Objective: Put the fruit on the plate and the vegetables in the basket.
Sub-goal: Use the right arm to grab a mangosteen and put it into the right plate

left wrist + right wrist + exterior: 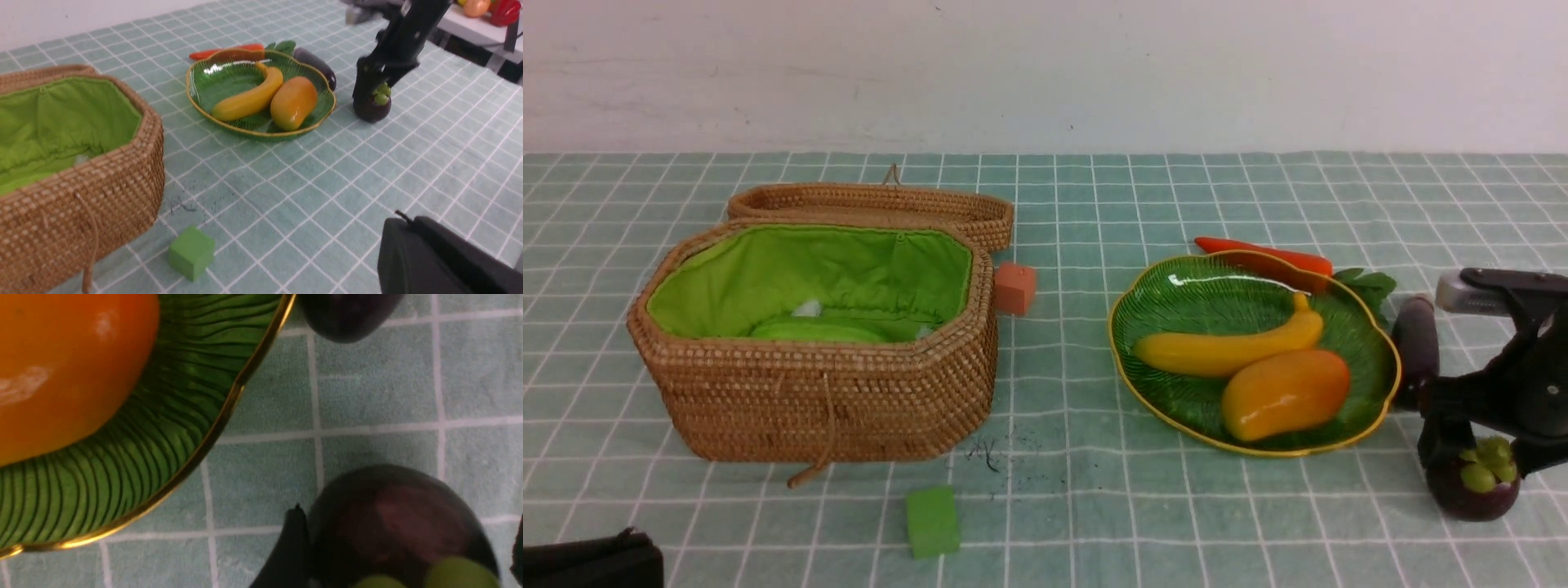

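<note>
Mangosteen (1470, 496) is sitting on the tabletop (1054, 490) between the parted fingers (286, 555) of the right hand (1478, 461), not yet joining banana (1229, 347) and mango (1286, 392) on the plate (1168, 302) beside it, while eggplant (1417, 343) and carrot (1258, 251) beyond are awaiting the basket (825, 400).

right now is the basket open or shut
Open. The lid lies flipped back behind the basket, and the green lining inside shows from above.
</note>
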Robot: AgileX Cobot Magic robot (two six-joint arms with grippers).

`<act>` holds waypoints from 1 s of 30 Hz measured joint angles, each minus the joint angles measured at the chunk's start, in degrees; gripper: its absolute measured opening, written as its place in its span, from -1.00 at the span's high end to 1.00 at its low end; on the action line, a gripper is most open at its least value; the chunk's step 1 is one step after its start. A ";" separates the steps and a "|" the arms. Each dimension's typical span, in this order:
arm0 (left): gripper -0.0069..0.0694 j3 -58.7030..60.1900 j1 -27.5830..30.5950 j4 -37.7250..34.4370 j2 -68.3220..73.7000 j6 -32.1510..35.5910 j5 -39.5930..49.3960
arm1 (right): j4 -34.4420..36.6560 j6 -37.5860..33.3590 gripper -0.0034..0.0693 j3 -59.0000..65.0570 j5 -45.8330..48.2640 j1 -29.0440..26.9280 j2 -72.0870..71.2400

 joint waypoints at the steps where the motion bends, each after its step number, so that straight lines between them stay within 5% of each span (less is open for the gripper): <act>1: 0.85 0.00 0.00 -0.12 0.65 0.07 -0.79 | 0.00 -0.59 -0.92 0.00 -1.29 0.00 1.76; 6: 0.85 0.00 0.00 -0.12 2.95 0.07 -1.67 | 0.04 -2.02 -0.52 -0.13 -1.85 0.00 3.75; 14: 0.85 0.02 0.00 -0.12 5.10 0.07 -5.29 | 5.77 -1.82 -0.53 -4.01 5.30 0.86 -4.11; 23: 0.85 0.02 0.00 -0.40 5.18 0.07 -8.79 | 22.50 -18.00 -0.53 -14.85 -14.30 11.57 3.54; 30: 0.85 0.02 0.00 -0.82 5.18 0.07 -8.91 | 25.32 -23.88 -0.67 -24.80 -18.79 13.50 18.22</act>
